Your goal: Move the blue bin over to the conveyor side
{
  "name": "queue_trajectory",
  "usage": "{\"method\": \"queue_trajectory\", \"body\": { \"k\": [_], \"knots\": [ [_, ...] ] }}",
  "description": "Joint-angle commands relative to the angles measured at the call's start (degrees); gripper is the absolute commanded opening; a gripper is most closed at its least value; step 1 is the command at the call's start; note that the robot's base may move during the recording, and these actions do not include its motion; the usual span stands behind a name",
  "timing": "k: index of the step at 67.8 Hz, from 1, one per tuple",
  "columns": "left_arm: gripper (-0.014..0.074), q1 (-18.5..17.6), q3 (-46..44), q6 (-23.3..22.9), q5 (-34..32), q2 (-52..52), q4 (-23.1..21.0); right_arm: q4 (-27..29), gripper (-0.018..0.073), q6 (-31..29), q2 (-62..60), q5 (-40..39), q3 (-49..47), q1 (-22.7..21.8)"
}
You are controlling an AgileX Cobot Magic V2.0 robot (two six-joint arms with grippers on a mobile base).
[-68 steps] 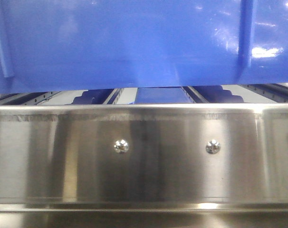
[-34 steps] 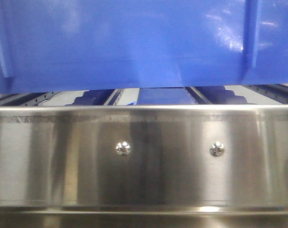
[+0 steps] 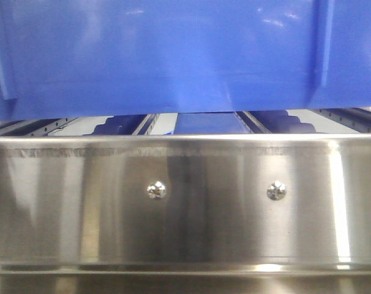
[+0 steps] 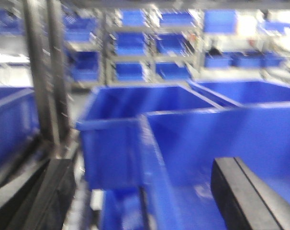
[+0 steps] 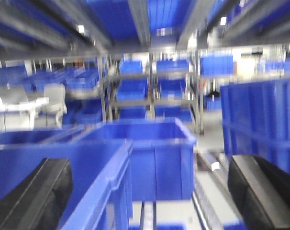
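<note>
The blue bin (image 3: 173,55) fills the top of the front view, and its lower edge hangs just above the roller tracks. My left gripper (image 4: 142,201) is open; its black fingers (image 4: 245,191) straddle the bin's left wall (image 4: 152,163), one outside and one inside. My right gripper (image 5: 150,201) is open too, with its fingers (image 5: 35,196) on either side of the bin's right rim (image 5: 109,175). Neither pair of pads visibly touches the wall. The wrist views are blurred. The conveyor side is in the front view.
A shiny steel rail (image 3: 185,202) with two screws runs across the front view, with roller tracks (image 3: 146,122) behind it. A second blue bin (image 5: 154,148) stands right behind the near one. Racks of more blue bins (image 4: 150,48) fill the background, and a tall one (image 5: 260,129) stands at right.
The bin wall has shifted slightly right in the front view and the bright glare at its upper right has faded. The steel rail stays put.
</note>
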Motion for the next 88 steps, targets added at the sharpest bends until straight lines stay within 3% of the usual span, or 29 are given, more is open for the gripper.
{"method": "queue_trajectory", "body": {
  "k": [1,10,19,28,42,49,66,88],
  "knots": [
    [0.0486,-2.3,-3.7,0.0,4.1,4.0,-0.7,0.0,0.0559,-0.2,3.3,1.7,-3.1,-0.1],
    [0.0486,-5.0,-12.5,0.0,14.2,12.1,-0.7,0.0,0.0559,-0.4,9.9,6.0,-9.8,2.5],
    [0.0486,-5.2,-22.8,-0.3,23.9,19.9,-0.7,0.0,0.0559,-0.7,18.4,13.0,-18.2,5.7],
    [0.0486,-5.0,-33.1,-3.1,33.2,28.5,-0.7,-0.1,0.0559,-0.8,29.5,24.8,-29.5,7.1],
    [0.0486,-4.9,-42.7,-4.5,39.8,38.7,-0.9,-0.8,0.0559,-0.8,45.6,43.9,-46.8,7.1],
    [0.0486,-3.7,-46.0,-4.7,39.8,43.0,-1.5,-2.2,0.0559,-0.7,50.8,49.1,-52.9,7.1],
    [0.0486,1.1,-47.1,-4.6,39.8,48.3,-4.9,-5.5,0.0559,2.8,58.5,49.1,-57.2,7.1],
    [0.0486,1.3,-46.9,-3.0,39.8,53.5,-3.0,-5.5,0.0559,5.3,64.6,49.1,-57.2,7.1]
  ]
}}
